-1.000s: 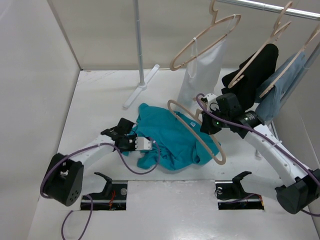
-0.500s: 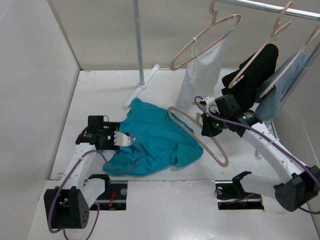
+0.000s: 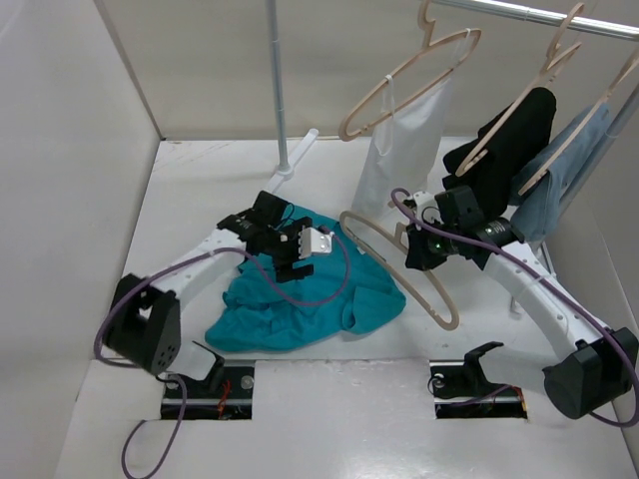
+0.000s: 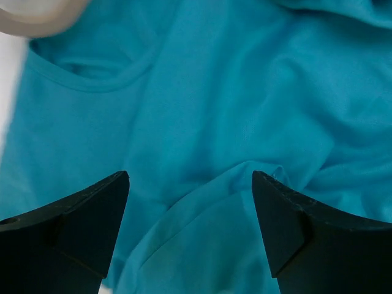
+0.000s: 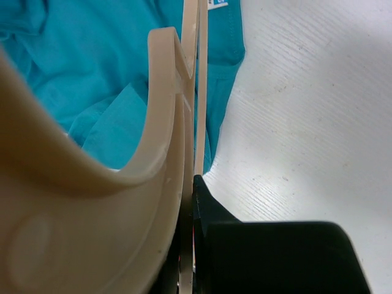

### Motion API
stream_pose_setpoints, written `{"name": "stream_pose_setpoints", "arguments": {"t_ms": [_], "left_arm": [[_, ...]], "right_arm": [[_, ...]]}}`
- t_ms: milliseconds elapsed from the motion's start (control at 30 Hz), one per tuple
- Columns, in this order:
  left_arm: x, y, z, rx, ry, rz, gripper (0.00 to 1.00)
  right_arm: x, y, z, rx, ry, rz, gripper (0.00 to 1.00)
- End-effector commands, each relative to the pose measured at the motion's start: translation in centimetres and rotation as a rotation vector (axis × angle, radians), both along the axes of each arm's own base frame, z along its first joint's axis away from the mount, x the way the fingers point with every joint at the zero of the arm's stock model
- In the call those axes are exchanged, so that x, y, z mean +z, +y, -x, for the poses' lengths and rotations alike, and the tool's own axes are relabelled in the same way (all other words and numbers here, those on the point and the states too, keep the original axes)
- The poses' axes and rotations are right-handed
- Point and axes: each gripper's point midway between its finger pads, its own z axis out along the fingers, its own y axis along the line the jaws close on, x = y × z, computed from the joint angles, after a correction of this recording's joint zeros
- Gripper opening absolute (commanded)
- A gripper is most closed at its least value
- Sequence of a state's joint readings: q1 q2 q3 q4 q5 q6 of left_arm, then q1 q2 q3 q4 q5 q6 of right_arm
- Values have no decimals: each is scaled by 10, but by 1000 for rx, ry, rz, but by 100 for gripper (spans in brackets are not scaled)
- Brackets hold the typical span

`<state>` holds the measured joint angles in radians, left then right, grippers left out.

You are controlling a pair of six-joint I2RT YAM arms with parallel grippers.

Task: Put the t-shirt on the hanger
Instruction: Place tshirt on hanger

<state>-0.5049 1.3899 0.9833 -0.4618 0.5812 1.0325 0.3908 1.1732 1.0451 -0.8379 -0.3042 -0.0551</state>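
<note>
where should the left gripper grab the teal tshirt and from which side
Probably the neckline rim, coming straight down from above. The t-shirt lies crumpled on the table, and that curved seamed edge is the opening the hanger must enter. The left gripper is open over the shirt.

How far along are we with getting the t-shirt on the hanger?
Done: the right gripper is clamped on the hanger. In hand: the left gripper hangs open over the t-shirt, which lies crumpled on the table. Left: gripping it and threading the hanger inside.
</note>
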Motion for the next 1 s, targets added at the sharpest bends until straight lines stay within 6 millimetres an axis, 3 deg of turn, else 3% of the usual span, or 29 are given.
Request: {"name": "stream_pose_setpoints", "arguments": {"t_ms": [0,167,267,433,533,667,800,867,900,933,967], "left_arm": [[-7,-8,-14,87,49,0,78],[-43,-8,-14,60,7,-119,79],[-66,1,1,13,-6,-194,77],[-96,36,38,-139,-3,-315,25],[-106,67,75,-315,42,-418,18],[-96,88,101,-480,21,-463,15],[-75,85,108,-554,-78,-402,19],[-62,63,99,-483,-105,-301,33],[-49,49,91,-308,-45,-225,37],[-29,24,69,-211,-89,-107,38],[-18,10,58,-118,-66,-44,40]], "right_arm": [[11,10,-10,24,-65,-63,0],[14,9,-9,3,-76,-72,0],[16,9,-9,-3,-80,-79,0],[10,7,3,5,-53,-68,0],[11,11,12,34,-49,-76,0],[4,22,31,109,-12,-65,0],[2,34,44,171,7,-78,0],[5,36,43,178,-11,-96,0],[6,38,42,167,-11,-105,0],[9,39,40,159,-22,-118,0],[9,37,38,148,-23,-118,0]]}}
